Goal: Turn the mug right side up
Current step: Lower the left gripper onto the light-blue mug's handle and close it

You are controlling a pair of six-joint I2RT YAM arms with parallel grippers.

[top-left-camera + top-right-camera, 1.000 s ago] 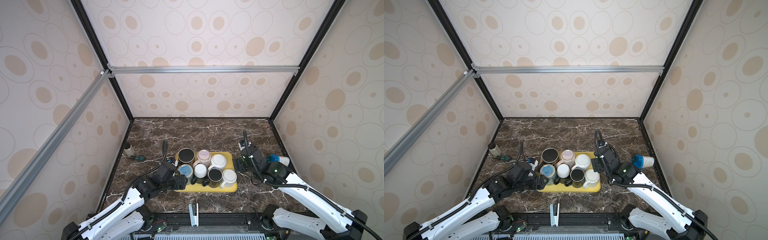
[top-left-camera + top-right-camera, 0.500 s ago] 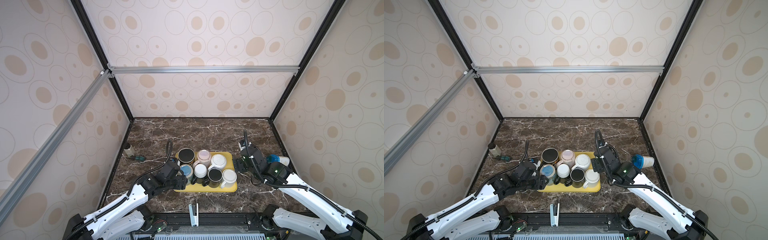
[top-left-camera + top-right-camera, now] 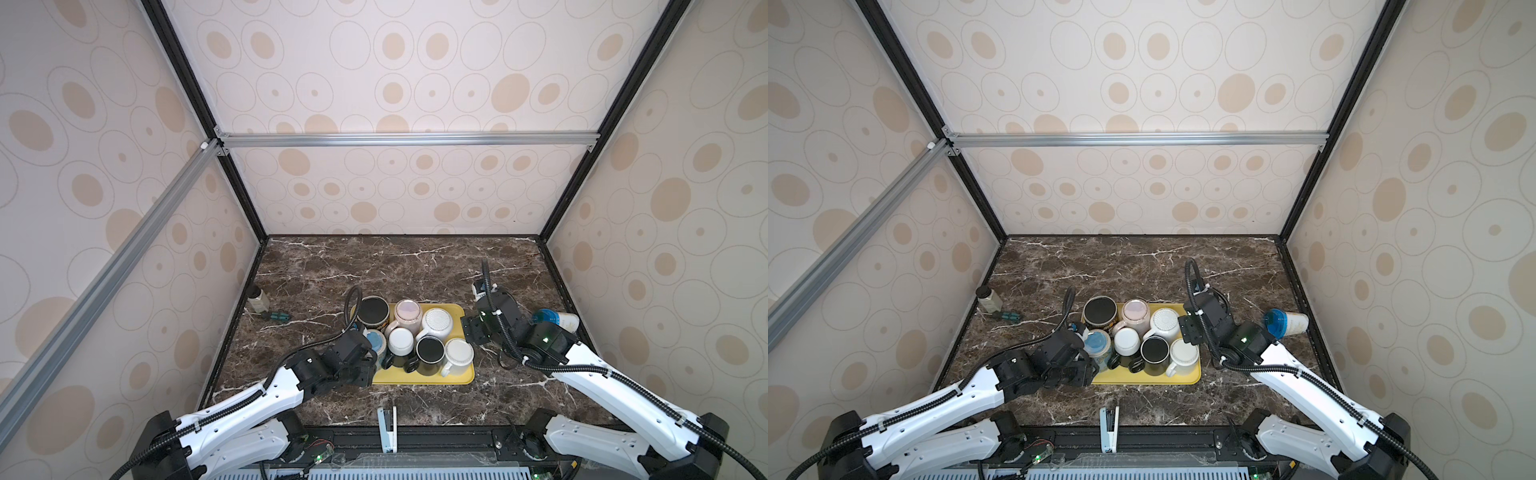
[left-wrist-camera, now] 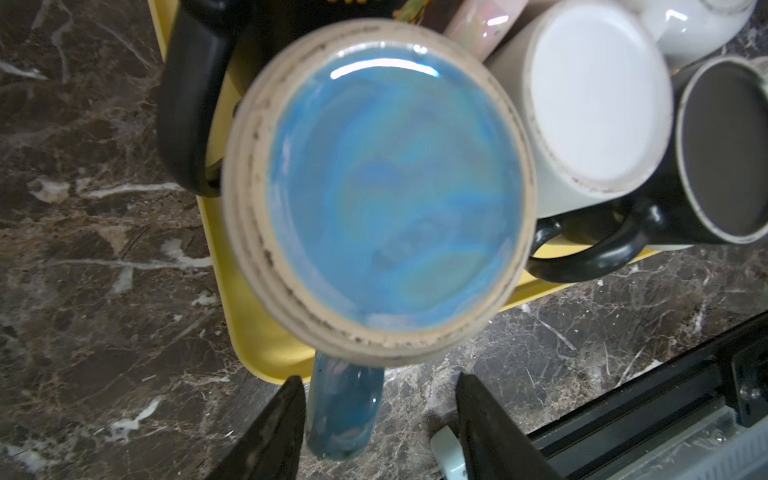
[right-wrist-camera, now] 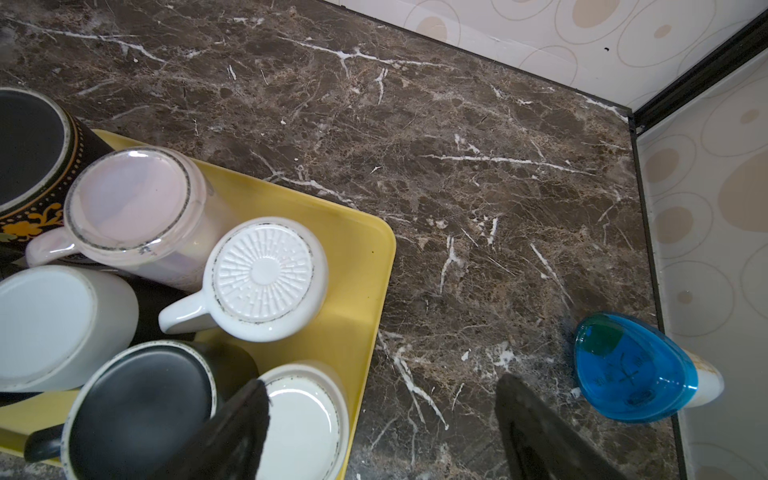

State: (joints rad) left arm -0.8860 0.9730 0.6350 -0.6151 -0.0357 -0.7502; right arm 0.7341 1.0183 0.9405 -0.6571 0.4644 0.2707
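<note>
Seven mugs sat bottom-up on the yellow tray (image 3: 463, 376) at the near middle of the worktop (image 3: 415, 266). The blue mug (image 4: 395, 187), my target, stood upside down on the tray's left side. Its glazed blue base, ringed in bare clay, faced up, and its handle (image 4: 343, 411) stuck out past the tray's edge toward the left arm. I saw the left gripper (image 4: 378, 379) with its jaws apart on either side of that handle. One finger (image 4: 274, 419) lay just beside it and the other stood off with a gap, so nothing was clamped. The right gripper (image 5: 381, 384) hovered over the tray's right edge and the bare worktop beside it, jaws wide apart and empty. Writing was scarce. The big black mug (image 5: 29, 145) at the tray's far left carried only gold ornament. A paper cup (image 3: 555, 319) lying on its side at the far right had raised lettering on its blue lid (image 5: 631, 370) that I could not read.
</note>
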